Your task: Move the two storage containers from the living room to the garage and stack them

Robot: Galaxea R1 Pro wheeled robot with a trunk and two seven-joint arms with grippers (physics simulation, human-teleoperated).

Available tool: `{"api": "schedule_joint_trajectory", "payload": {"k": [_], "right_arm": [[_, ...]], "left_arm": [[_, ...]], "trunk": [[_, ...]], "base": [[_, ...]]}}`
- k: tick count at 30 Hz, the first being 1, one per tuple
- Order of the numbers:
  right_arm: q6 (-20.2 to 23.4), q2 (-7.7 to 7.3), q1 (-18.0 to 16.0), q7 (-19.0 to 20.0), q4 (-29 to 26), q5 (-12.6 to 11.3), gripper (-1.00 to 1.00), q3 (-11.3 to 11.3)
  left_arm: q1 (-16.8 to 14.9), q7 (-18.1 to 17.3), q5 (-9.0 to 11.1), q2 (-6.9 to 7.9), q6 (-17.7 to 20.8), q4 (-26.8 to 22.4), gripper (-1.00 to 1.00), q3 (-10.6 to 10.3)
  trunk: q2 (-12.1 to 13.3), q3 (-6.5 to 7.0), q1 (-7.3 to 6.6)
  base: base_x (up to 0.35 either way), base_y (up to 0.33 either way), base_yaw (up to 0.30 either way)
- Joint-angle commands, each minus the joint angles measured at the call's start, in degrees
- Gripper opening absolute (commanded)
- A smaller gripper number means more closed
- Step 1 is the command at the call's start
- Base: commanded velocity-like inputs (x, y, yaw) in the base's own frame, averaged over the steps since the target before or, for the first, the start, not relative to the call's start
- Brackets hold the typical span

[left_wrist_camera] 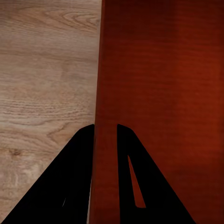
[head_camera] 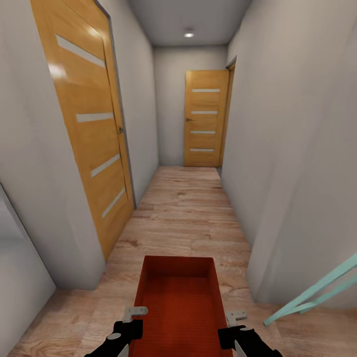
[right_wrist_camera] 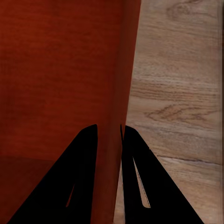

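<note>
Currently a red-orange storage container point(head_camera: 177, 302) is carried low before the robot over a wood plank floor point(head_camera: 183, 213) in a corridor. The left end effector point(left_wrist_camera: 105, 133) pinches its left wall; the right end effector point(right_wrist_camera: 109, 133) appears clamped on its right wall. Two orange doors point(head_camera: 203, 118) stand ahead

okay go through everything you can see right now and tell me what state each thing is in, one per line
Container: held up over the wood floor, upright, empty.
Left gripper: shut on the container's side wall, one finger each side.
Right gripper: shut on the opposite wall the same way.
Near door: closed.
Far door: open.
Ceiling light: on.
</note>
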Motion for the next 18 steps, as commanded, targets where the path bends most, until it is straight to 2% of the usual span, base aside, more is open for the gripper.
{"api": "schedule_joint_trajectory", "payload": {"k": [1, 18], "right_arm": [[0.34, -0.11, -0.01, 4.0, -0.06, -1.04, -1.0, 1.39], [0.34, -0.11, -0.01, 3.99, -0.06, -1.04, -1.0, 1.39]], "left_arm": [[-0.07, -1.71, 0.3, 1.24, -0.15, 0.03, -1.0, -1.63], [-0.07, -1.72, 0.33, 1.24, -0.15, 0.03, -1.0, -1.63]], "trunk": [[-0.03, -0.06, 0.03], [-0.03, -0.06, 0.03]], "base": [[0.338, 0.0, -0.049], [0.326, 0.068, -0.008]]}}
